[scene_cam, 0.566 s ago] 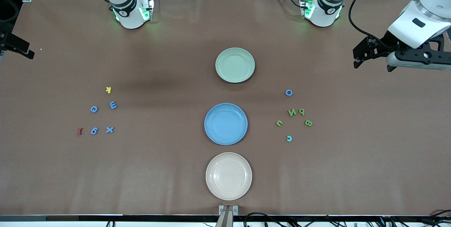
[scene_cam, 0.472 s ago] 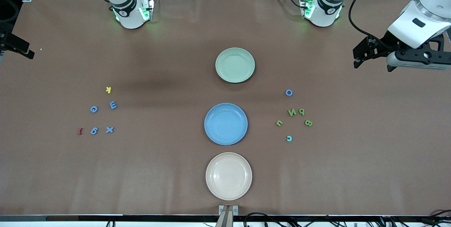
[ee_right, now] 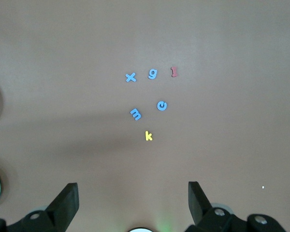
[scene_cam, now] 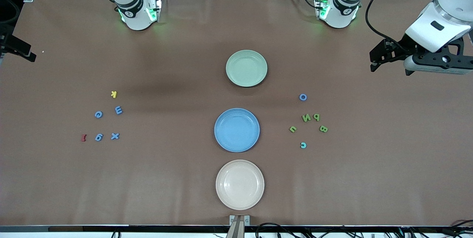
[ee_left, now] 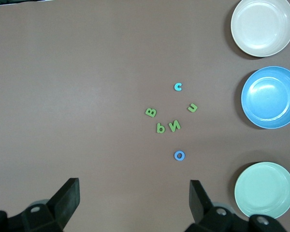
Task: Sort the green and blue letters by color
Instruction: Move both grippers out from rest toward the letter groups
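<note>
Blue letters (scene_cam: 118, 110) lie on the brown table (scene_cam: 177, 179) at nine o'clock from the blue plate (scene_cam: 237, 130), with a yellow one (scene_cam: 114, 94) and a red one (scene_cam: 83, 138) beside them. We see the right gripper (ee_right: 133, 205) up over the table near them, fingers apart, holding nothing. Green letters (scene_cam: 306, 118) sit at three o'clock from that plate, with a blue ring (scene_cam: 303, 97) at their twelve. The left gripper (ee_left: 134, 205) hangs over the table toward the left arm's end, fingers apart and empty.
</note>
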Motion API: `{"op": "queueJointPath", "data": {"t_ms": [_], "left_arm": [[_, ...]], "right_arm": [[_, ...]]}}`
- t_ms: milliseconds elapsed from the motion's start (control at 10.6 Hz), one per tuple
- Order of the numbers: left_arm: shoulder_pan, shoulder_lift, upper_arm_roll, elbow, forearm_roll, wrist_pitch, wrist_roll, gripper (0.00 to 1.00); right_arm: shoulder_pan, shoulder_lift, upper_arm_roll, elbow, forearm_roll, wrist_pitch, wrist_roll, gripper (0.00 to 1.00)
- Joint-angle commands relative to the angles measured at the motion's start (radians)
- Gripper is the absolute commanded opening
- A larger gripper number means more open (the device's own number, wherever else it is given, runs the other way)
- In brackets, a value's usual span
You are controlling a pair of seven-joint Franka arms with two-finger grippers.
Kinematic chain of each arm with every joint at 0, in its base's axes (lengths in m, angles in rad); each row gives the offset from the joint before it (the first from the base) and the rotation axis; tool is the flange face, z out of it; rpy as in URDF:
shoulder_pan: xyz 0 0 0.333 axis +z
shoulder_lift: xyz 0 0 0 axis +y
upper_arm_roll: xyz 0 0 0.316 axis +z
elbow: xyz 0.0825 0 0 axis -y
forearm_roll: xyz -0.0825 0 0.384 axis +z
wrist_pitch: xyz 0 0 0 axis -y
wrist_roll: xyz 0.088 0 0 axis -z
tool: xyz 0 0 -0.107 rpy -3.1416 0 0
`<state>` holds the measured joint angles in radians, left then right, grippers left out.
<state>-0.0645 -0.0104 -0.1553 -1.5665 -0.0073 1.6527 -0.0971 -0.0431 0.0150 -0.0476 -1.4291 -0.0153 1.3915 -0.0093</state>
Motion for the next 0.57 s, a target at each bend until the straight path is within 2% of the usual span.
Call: {"op": "queueJointPath", "data": {"t_ms": [0,283,472], "left_arm": [[0.006,0.001,-0.006,0.000,0.023,-0.010,0.008,1.00],[0.006,0.003,-0.006,0.000,0.023,-0.010,0.007,1.00],[0.008,0.004,-0.006,-0.001,0.021,-0.010,0.007,1.00]], "right_arm": [[0.002,0.017,0.002,0.007,-0.003,-0.006,0.003,1.00],[0.003,0.045,0.002,0.001,0.006,0.007,0.003,1.00],[0.041,0.060,0.002,-0.068,0.012,0.071,0.003,1.00]]}}
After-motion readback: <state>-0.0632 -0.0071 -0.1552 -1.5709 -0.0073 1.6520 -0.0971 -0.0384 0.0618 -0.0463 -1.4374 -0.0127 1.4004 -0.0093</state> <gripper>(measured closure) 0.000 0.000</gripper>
